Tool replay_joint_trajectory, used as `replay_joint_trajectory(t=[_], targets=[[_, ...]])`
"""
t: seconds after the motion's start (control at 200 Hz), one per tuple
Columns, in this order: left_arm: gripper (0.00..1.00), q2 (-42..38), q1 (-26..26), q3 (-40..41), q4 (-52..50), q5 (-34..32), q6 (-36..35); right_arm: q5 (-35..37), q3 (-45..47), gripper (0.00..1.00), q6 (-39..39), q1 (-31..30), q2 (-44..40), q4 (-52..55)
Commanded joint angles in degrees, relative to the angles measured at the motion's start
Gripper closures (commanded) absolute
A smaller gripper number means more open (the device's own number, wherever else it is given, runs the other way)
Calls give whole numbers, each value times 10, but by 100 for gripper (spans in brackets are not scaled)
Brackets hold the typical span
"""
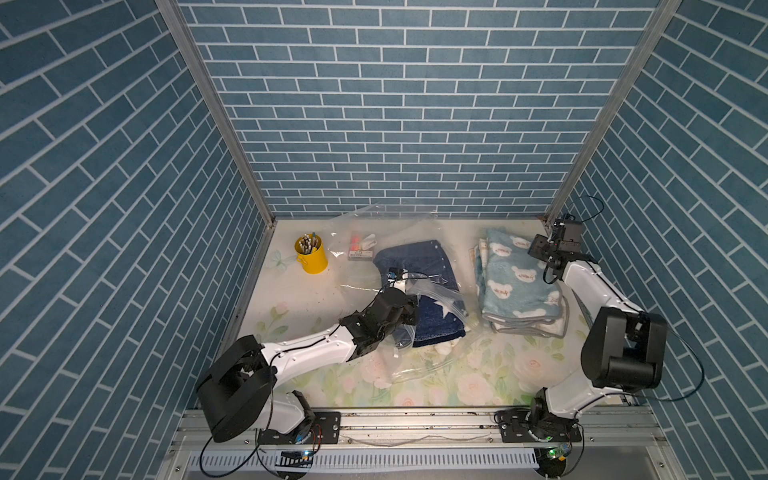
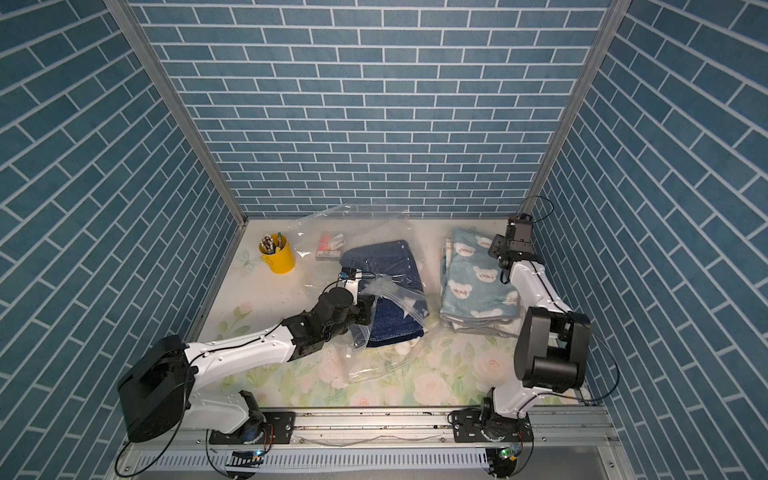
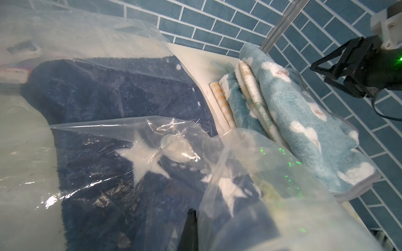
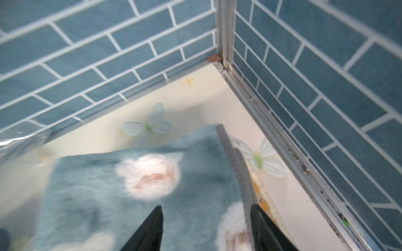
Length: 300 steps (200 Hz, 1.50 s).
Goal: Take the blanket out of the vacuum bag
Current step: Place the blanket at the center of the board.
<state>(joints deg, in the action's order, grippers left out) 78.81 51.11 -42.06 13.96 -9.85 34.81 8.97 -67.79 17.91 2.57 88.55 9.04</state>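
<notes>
Pinching a raised fold of the vacuum bag (image 3: pixel 97 39) w/ left pincer (image 1: pixel 412 308), clamped tight. Lying under & beyond that pincer, inside the clear film: navy star blanket (image 1: pixel 419 262), flat on worktop (image 1: pixel 291 299). Hovering w/ right pincer (image 4: pixel 206 207) spread wide, nothing btwn its fingers, just above pale blue bear blanket (image 1: pixel 515 282), outside the bag, atop a folded stack, well apart from left pincer. Beyond left pincer, on its side away from the right one: yellow pen cup (image 1: pixel 312 259).

A yellow pen cup (image 1: pixel 311 257) stands upright on the floral tabletop (image 1: pixel 478 386).
</notes>
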Motion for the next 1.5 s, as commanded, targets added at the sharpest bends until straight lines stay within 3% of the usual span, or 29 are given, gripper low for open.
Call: replay_joint_trajectory(t=[0.0, 0.16, 0.26, 0.57, 0.62, 0.715, 0.76, 0.93, 1.095, 1.21, 1.245, 1.295, 1.345, 1.495], targets=[[99, -25, -6, 14, -14, -19, 0, 37, 39, 34, -8, -40, -77, 33], [99, -42, -6, 23, -17, -21, 5, 38, 95, 33, 5, -174, -124, 59], [99, -45, -5, 27, -18, -11, 11, 77, 134, 33, 24, -242, -130, 71], [99, -63, -5, 52, -2, 8, 29, 221, 218, 36, 113, -330, -145, 129], [99, -66, -5, 50, -4, 8, 30, 223, 230, 44, 123, -336, -160, 135], [99, -67, -5, 49, -3, 9, 29, 194, 249, 69, 134, -348, -196, 134], [99, -67, -5, 48, -2, 11, 31, 182, 253, 76, 138, -359, -211, 136], [99, -62, -4, 48, 4, 20, 35, 162, 247, 83, 142, -373, -234, 178], [99, -62, -3, 51, 11, 21, 38, 160, 272, 97, 140, -375, -253, 199], [99, -57, -1, 51, 15, 24, 39, 129, 297, 95, 138, -374, -248, 188], [99, -55, 0, 48, 14, 24, 39, 115, 300, 88, 135, -375, -245, 185], [99, -51, 2, 46, 14, 24, 39, 111, 296, 71, 137, -374, -249, 189], [99, -47, 2, 44, 12, 26, 38, 109, 288, 63, 135, -375, -271, 193], [99, -37, 5, 24, -4, 36, 26, 69, 233, 52, 131, -375, -343, 228]])
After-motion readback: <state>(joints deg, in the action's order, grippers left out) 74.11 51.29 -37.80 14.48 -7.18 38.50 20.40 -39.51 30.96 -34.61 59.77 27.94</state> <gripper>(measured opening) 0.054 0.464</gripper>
